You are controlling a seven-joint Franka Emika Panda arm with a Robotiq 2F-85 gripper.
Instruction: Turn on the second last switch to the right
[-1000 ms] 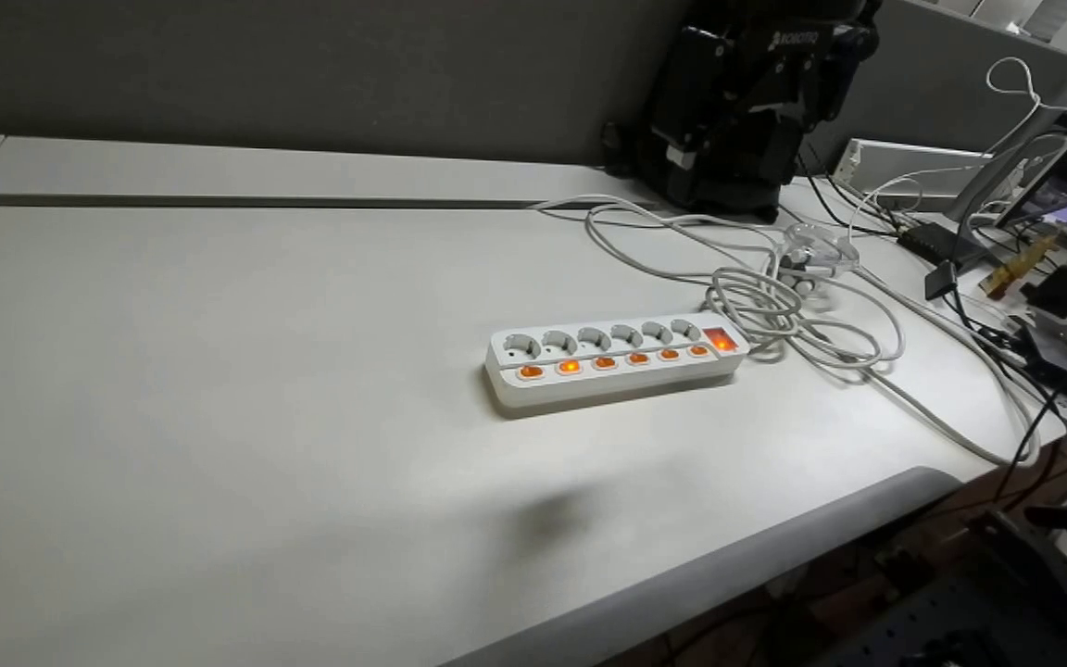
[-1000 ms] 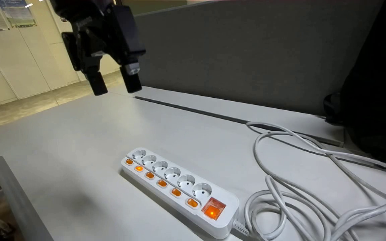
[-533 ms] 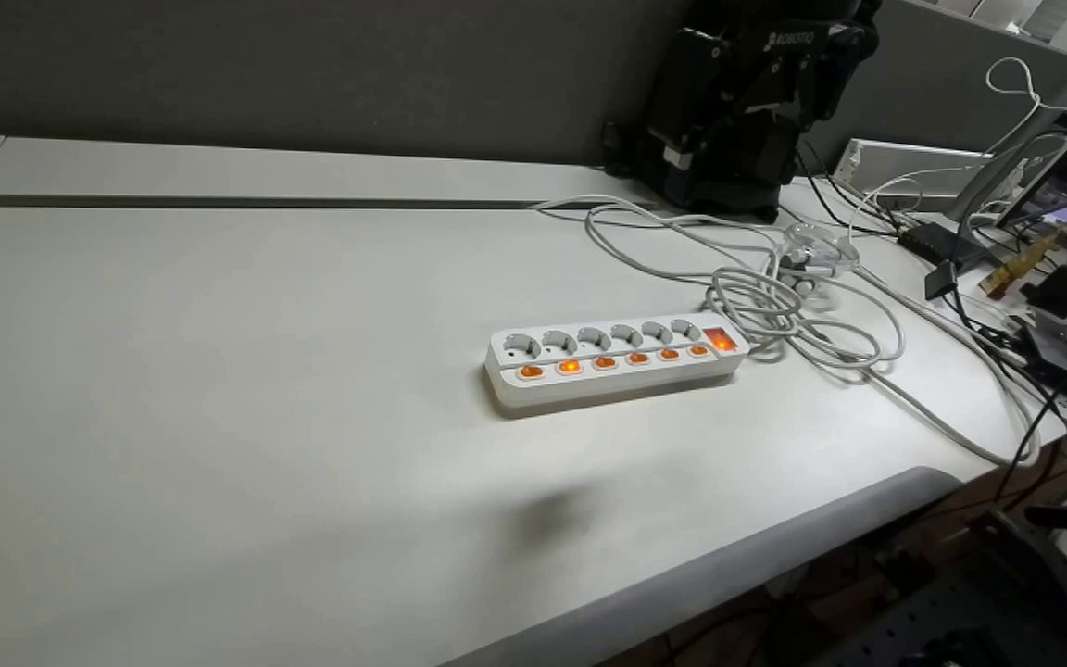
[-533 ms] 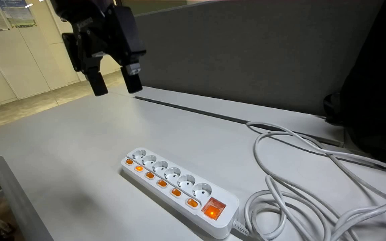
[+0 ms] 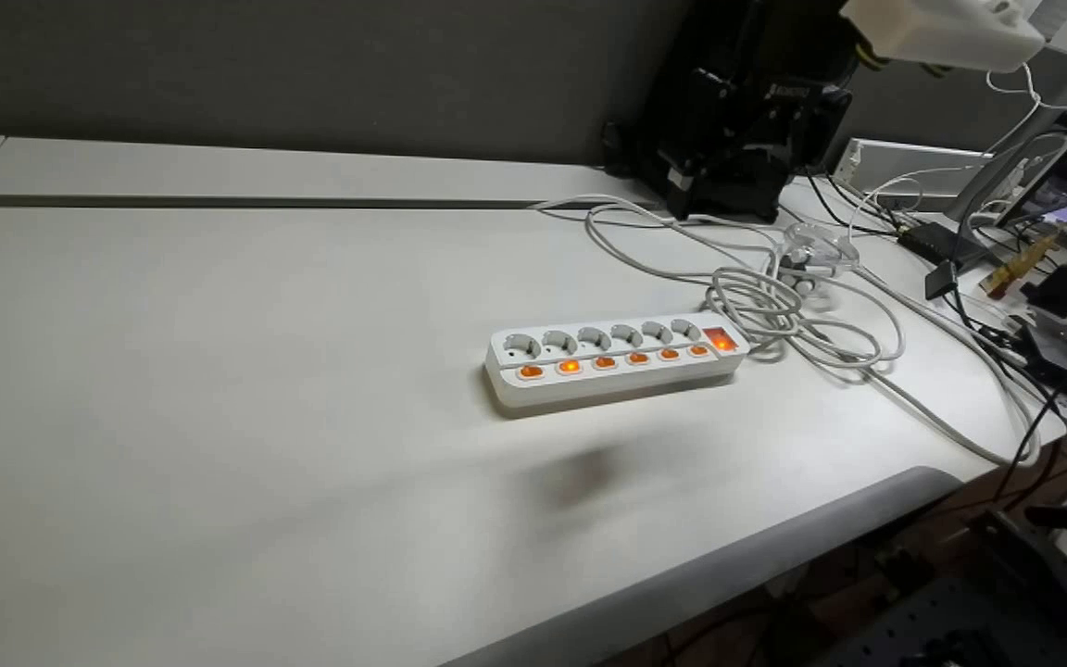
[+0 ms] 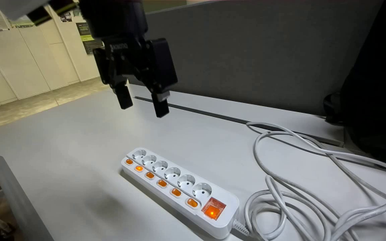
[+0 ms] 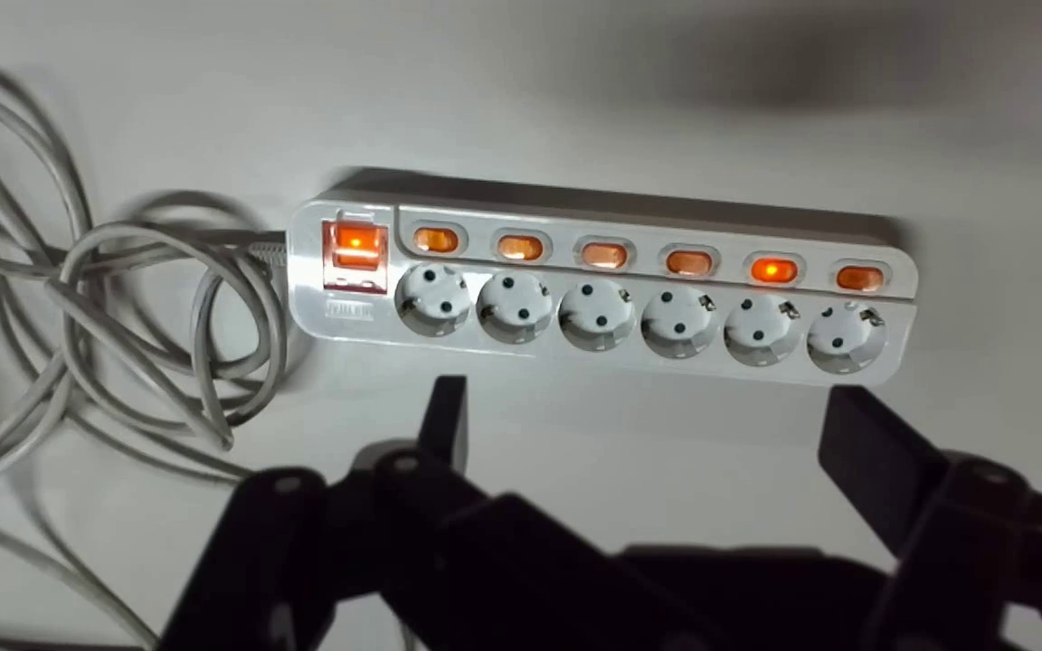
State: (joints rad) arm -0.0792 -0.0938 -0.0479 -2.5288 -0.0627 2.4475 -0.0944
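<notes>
Gripper (image 7: 646, 418), jaws parted, open room between it and the lit 2nd-last switch (image 7: 520, 247), well inside desk edge (image 5: 728, 572)

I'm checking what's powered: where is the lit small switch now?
In the wrist view, the lit small switch is second from right on the power strip, just above a socket.

We see a black gripper (image 6: 142, 110) with pale lettering (image 6: 119, 46) across its body, too blurred to read. Above that comes a thick, smooth, dark collar (image 6: 114, 20). Small round pins (image 7: 405, 463) dot the black bars (image 7: 539, 561), their heads paler. The fingers (image 6: 124, 97) end in plain dark blocks, one topped by a grey piece (image 6: 163, 96). In both exterior views we find a white, rounded arm section (image 5: 946, 35) with black bands (image 6: 39, 16) carrying yellowish lines.
</notes>
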